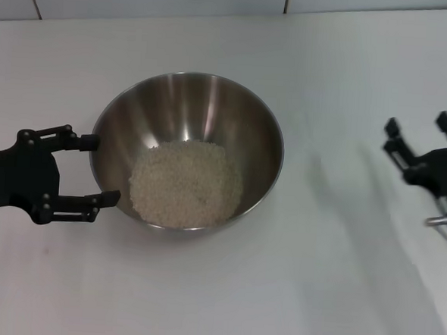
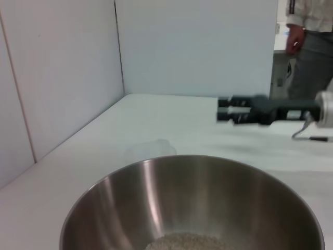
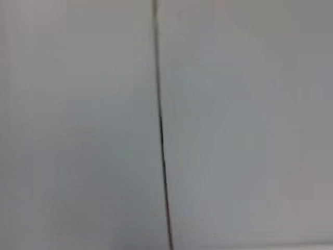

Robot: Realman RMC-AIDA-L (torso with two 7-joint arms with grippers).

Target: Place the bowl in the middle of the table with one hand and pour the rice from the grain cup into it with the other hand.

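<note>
Table (image 1: 337, 296) bore the bowl (image 1: 191, 105) mid-scene, rice (image 1: 186, 184) heaped inside.
My left gripper (image 1: 102, 169) stood wide at its left rim, bowl directly right; my right gripper (image 1: 417, 135), open and empty, hung far right, well apart.

Bare table (image 1: 331, 265) between bowl (image 1: 188, 120) and right gripper (image 1: 420, 138).

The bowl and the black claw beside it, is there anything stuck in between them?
No. In the head view the left gripper sits open right at the bowl, one finger near the rim and one lower on its side, with only bare table around. The rice is already inside. The right gripper is off to the side.
</note>
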